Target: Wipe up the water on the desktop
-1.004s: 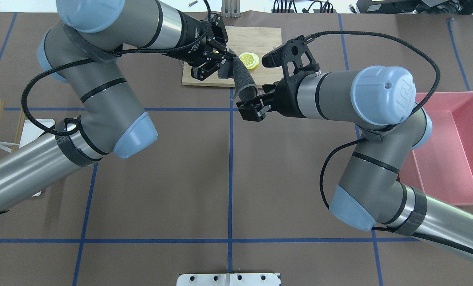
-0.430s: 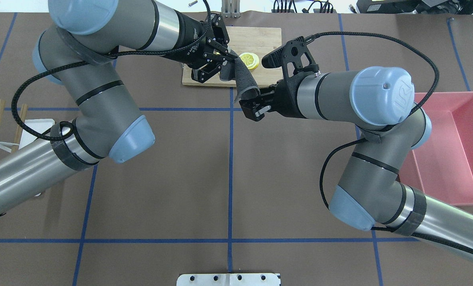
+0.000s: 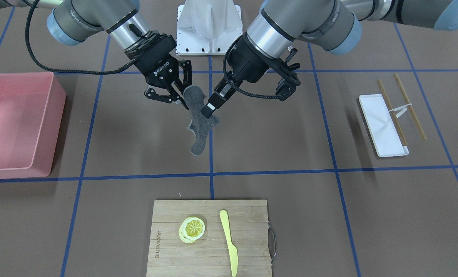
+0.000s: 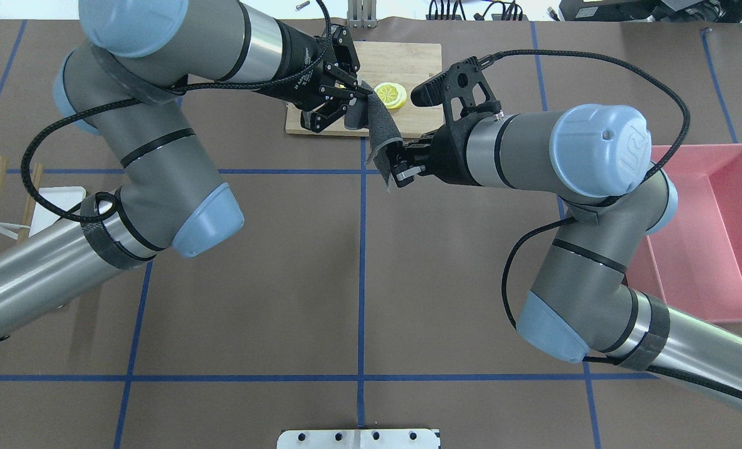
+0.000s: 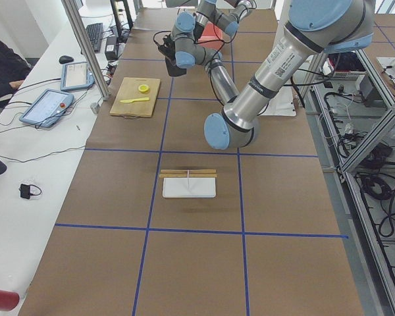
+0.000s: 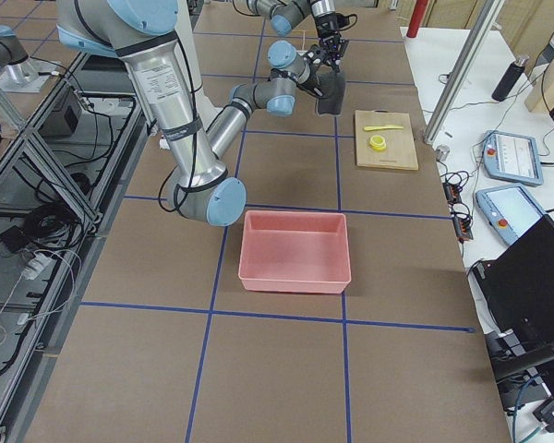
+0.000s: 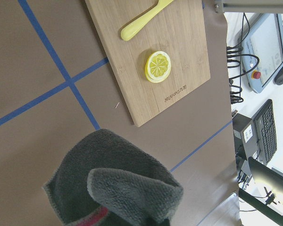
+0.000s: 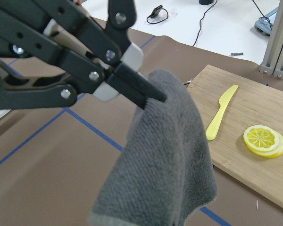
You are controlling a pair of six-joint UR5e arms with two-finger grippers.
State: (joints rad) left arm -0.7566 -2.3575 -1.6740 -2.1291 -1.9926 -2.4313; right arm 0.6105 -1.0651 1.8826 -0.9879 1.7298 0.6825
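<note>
A dark grey cloth (image 3: 198,130) hangs in the air between both grippers, above the brown desktop (image 3: 290,154) with its blue tape lines. My left gripper (image 3: 209,110) is shut on the cloth; in the overhead view (image 4: 355,93) it holds the far end over the cutting board's near edge. My right gripper (image 4: 391,167) is closing on the cloth's near end (image 4: 380,121). The right wrist view shows the left gripper's fingers (image 8: 146,92) pinching the cloth (image 8: 165,155). The left wrist view shows the cloth (image 7: 113,183) below the camera. I see no water on the desktop.
A bamboo cutting board (image 3: 248,231) with lemon slices (image 3: 192,229) and a yellow knife (image 3: 229,242) lies beyond the grippers. A pink bin (image 3: 55,115) stands on my right side. A white tray (image 3: 379,123) with chopsticks (image 3: 408,105) lies on my left side.
My right gripper went from wide open to nearly shut and moved slightly towards the cloth, taking its near end. My left gripper stayed shut on the cloth and shifted only slightly.
</note>
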